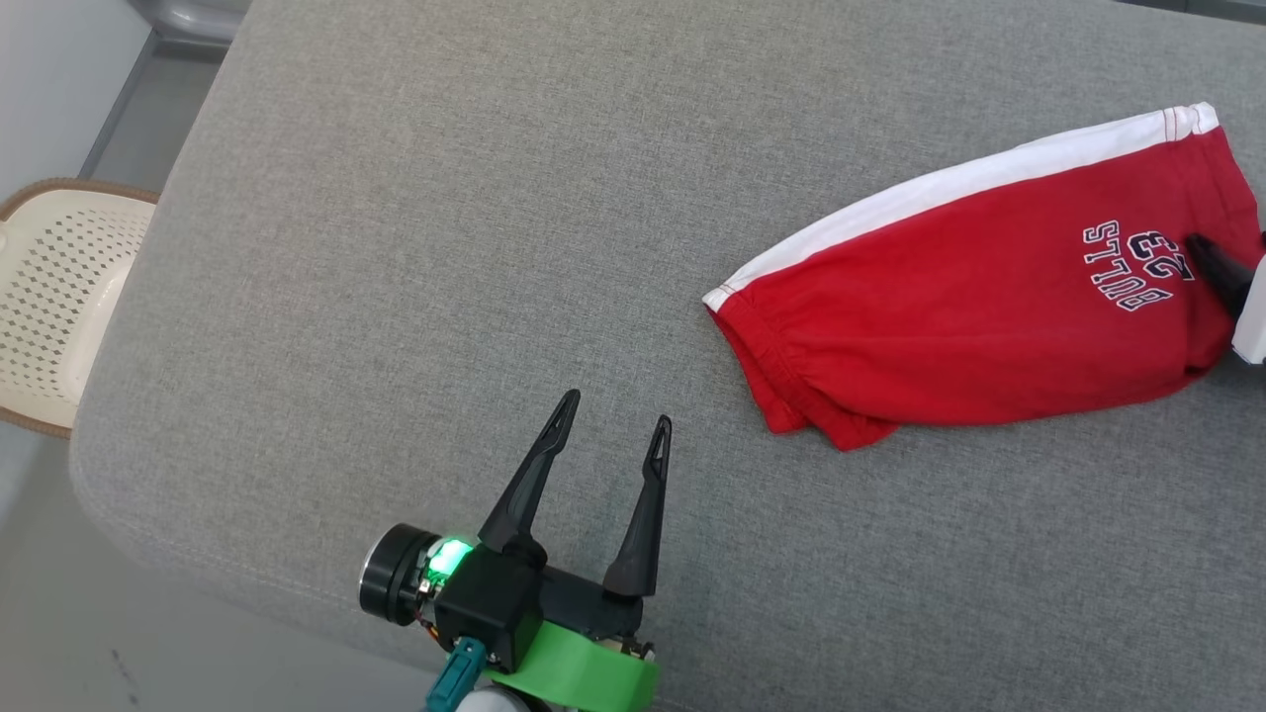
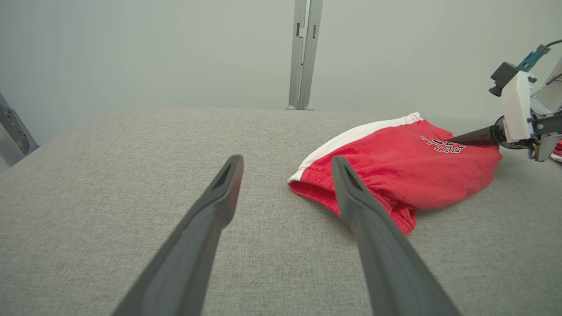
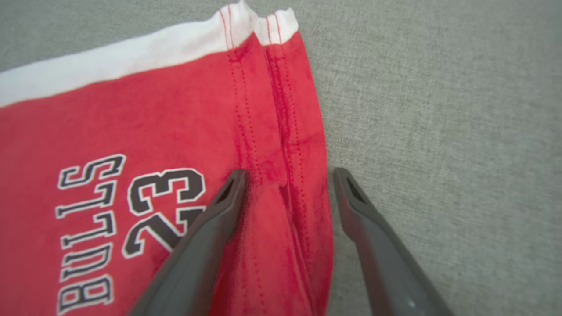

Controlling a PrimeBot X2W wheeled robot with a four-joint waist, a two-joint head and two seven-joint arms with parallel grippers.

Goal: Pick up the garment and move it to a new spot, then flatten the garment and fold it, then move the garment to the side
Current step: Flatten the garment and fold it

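Observation:
The garment (image 1: 969,316) is a pair of red shorts with a white side stripe and "BULLS 23" lettering, lying folded at the right of the grey padded surface (image 1: 445,247). My left gripper (image 1: 615,405) stands open above bare fabric, left of the waistband end, holding nothing. In the left wrist view the left gripper (image 2: 286,160) has the garment (image 2: 404,175) just beyond its right finger. My right gripper (image 3: 287,175) is open and low over the stitched hem of the garment (image 3: 153,123), one finger above red cloth and the other above grey surface. A finger (image 1: 1215,265) of it shows at the right edge.
A cream perforated basket (image 1: 59,287) with a brown rim stands off the surface's left edge. The surface's rounded corner lies at lower left, with floor beyond. A metal post (image 2: 303,52) rises behind the far edge against a pale wall.

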